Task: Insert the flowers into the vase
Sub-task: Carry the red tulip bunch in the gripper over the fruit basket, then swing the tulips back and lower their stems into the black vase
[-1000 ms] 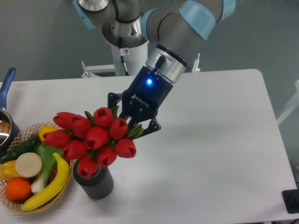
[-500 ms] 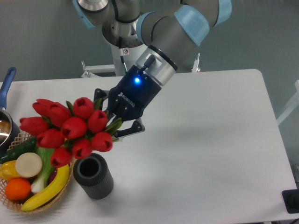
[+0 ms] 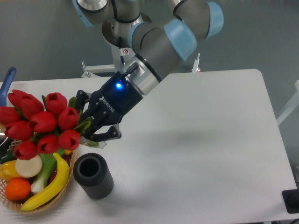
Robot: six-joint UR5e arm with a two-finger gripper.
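While the tool is gripping the flowers by their stems, it is carrying them left, bringing the stem ends toward the vase's mouth; insertion is progressing.

White table bears vase, wicker basket, perhaps a pan.

White "ROBOTIQ" lettering on the black tool body, small unreadable sticker on the arm base

We had one fixed camera, set in front of the table and raised, looking down and across it toward the arm's base, fairly near.
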